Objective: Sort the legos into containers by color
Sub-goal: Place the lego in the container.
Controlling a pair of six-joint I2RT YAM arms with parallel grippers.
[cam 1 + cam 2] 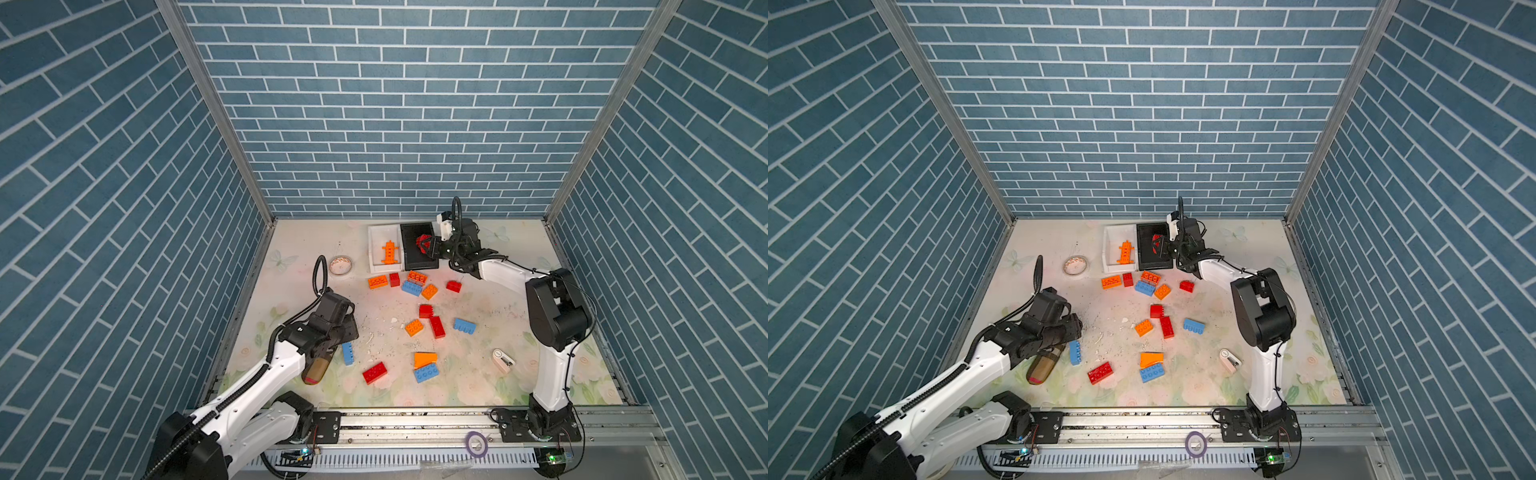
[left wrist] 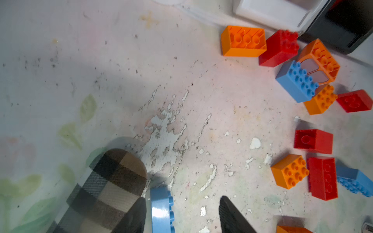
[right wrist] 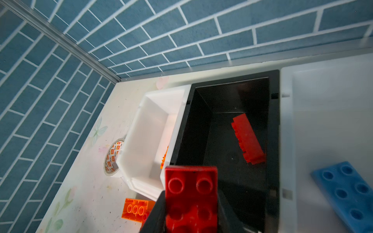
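**Item:** red lego (image 3: 190,193), 2 studs wide.
**Location:** clamped in the right tool (image 1: 428,245). The black container (image 3: 232,78) is beneath the tool, with 1 red brick (image 3: 248,139) inside.
**Handling (judged):** light, rigid and smooth-sided. Grip the flat side walls, not the studs.
**Left tool** (image 2: 181,201)**:** half open, with a blue brick (image 2: 161,209) between its fingers, unclamped.
**Markings:** print on the tape roll (image 3: 113,157), illegible.

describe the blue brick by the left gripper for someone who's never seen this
Find the left gripper near the left wall. Between its open jaws, next to the plaid pouch, lies a narrow blue brick. It's the leftmost brick, apart from the central scatter.
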